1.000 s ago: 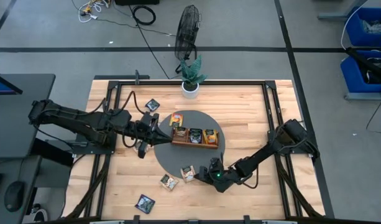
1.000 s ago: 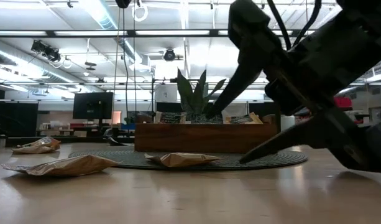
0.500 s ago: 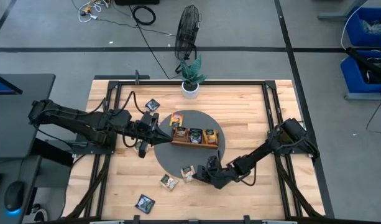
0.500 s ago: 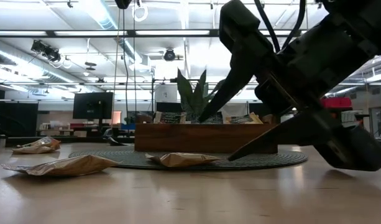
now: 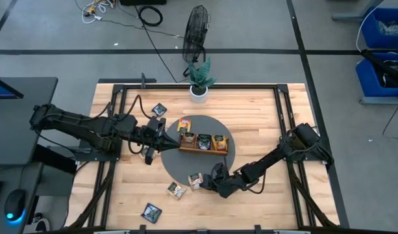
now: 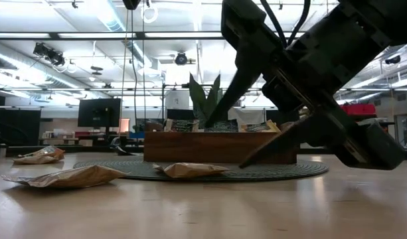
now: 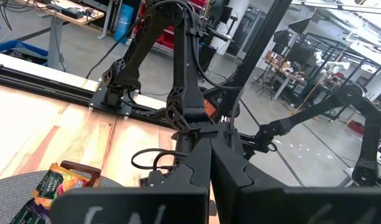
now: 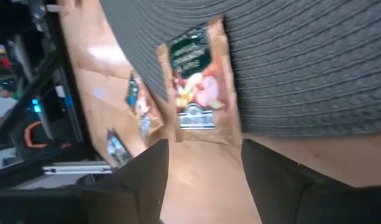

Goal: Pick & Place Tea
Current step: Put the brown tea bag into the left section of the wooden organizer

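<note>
Tabletop: right end effector (image 5: pixel 206 183) nearer sachet (image 5: pixel 196 181)

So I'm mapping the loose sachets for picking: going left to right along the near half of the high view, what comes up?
Dark teal sachet on bare wood → white-green sachet → sachet at the round grey mat's edge → right arm's open pincer.

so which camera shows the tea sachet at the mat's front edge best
The right wrist view: the sachet is in the upper middle of the frame, printed face up, half on the grey mat, just ahead of the open right gripper. The high view shows it tiny; the low view shows it edge-on; the left wrist view misses it.
</note>
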Tool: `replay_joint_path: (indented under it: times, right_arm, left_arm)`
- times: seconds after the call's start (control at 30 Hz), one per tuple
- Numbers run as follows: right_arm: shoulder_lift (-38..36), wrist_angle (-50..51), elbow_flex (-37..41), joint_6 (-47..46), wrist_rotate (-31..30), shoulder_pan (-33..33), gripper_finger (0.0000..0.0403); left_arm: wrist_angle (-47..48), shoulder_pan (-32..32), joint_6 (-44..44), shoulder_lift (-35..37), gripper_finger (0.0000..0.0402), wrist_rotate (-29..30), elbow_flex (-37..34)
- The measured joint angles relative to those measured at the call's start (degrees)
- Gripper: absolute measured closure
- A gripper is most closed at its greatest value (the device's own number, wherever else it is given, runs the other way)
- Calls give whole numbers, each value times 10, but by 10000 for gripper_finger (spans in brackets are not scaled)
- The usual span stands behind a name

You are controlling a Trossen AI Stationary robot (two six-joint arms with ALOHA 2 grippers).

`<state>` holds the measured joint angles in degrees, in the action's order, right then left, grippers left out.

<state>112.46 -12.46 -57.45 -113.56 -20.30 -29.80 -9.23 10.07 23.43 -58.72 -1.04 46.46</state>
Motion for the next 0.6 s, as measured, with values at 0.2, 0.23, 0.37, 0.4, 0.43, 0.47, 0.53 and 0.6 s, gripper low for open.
replay_joint_path:
  times: [0.2,0.23,0.37,0.4,0.43,0.47,0.53,0.6]
  right_arm:
    - [0,17,0,-12,0,-2,195]
    - [0,16,0,-12,-1,0,195]
    - [0,5,0,0,-2,10,195]
    - [0,5,0,1,-2,11,195]
    - [1,6,0,0,-2,13,195]
    - [6,1,0,0,-1,13,195]
    - [18,-17,0,1,9,13,195]
    - [34,-53,-4,1,24,10,195]
  left_arm:
    - [0,0,0,0,396,0,0]
    - [0,0,0,0,396,0,0]
    - [0,0,0,0,396,0,0]
    - [0,0,0,0,396,0,0]
    - [0,0,0,0,396,0,0]
    - [0,0,0,0,396,0,0]
    - [-1,0,0,0,396,0,0]
    - [-1,0,0,0,396,0,0]
